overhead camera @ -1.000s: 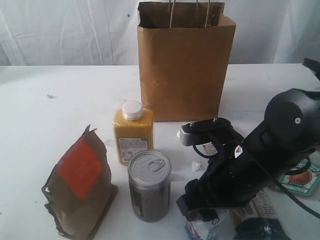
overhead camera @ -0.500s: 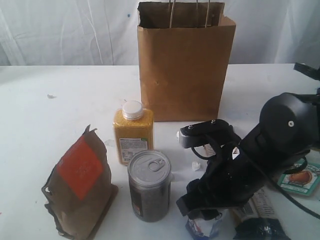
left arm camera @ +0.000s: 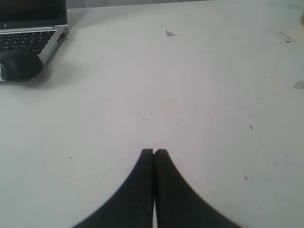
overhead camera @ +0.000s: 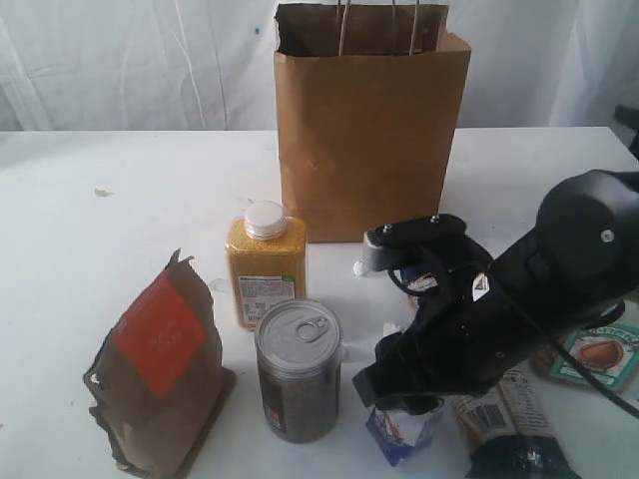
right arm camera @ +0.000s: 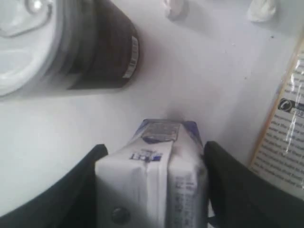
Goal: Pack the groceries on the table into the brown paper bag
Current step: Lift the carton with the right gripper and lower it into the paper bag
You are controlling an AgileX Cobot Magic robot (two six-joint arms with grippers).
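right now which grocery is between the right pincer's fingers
The small white carton with blue print: the right pincer grips its sides; the can, bottle and pouch stand apart.

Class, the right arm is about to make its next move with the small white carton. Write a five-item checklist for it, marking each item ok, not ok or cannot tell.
1. small white carton sits between the right gripper fingers, both touching its sides: ok.
2. Carton lifted off the table: cannot tell.
3. brown paper bag upright, mouth open at the top: ok.
4. silver pull-tab can stands apart from the carton, not touching it: ok.
5. left gripper shut, over bare tabletop, with no groceries near it: ok.
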